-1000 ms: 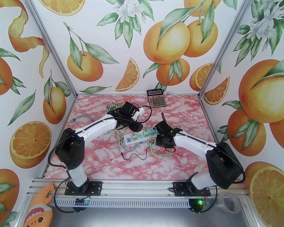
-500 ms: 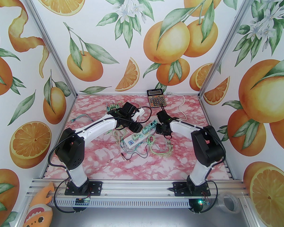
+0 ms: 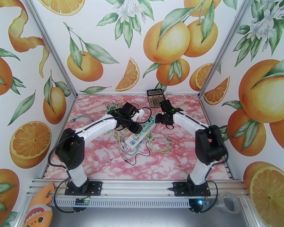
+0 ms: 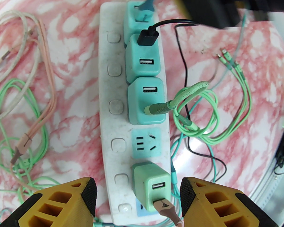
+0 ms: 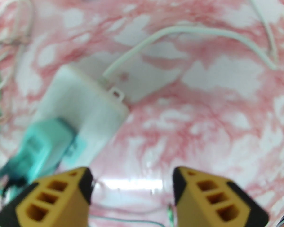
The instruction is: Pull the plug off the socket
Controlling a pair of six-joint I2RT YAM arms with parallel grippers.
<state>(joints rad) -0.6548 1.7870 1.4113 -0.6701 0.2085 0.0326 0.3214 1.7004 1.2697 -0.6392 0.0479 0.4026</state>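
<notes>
The white socket strip [image 3: 131,142] lies slanted in the middle of the table, with several teal plugs [image 3: 145,128] along it. In the left wrist view the strip [image 4: 113,126] runs away from me. My left gripper [image 4: 138,193] is open, its yellow fingers [image 4: 85,197] standing either side of a light green plug [image 4: 149,181] with a gap on each side. That plug carries a brown cable. My right gripper [image 5: 132,185] is open and holds nothing, hovering by the strip's far end [image 5: 85,107] next to a teal plug [image 5: 42,138]. The right wrist view is blurred.
A calculator [image 3: 156,98] lies at the back of the table, with the strip's white cord [image 3: 183,100] curving beside it. Green, pink and black cables [image 3: 161,148] sprawl around the strip. Spare teal plugs [image 3: 112,107] sit at the back left. One socket [image 4: 145,143] stands free.
My right arm has swung from the strip's right side to its far end, and its gripper has opened. The strip's far end has turned toward the back. The left arm stayed put.
</notes>
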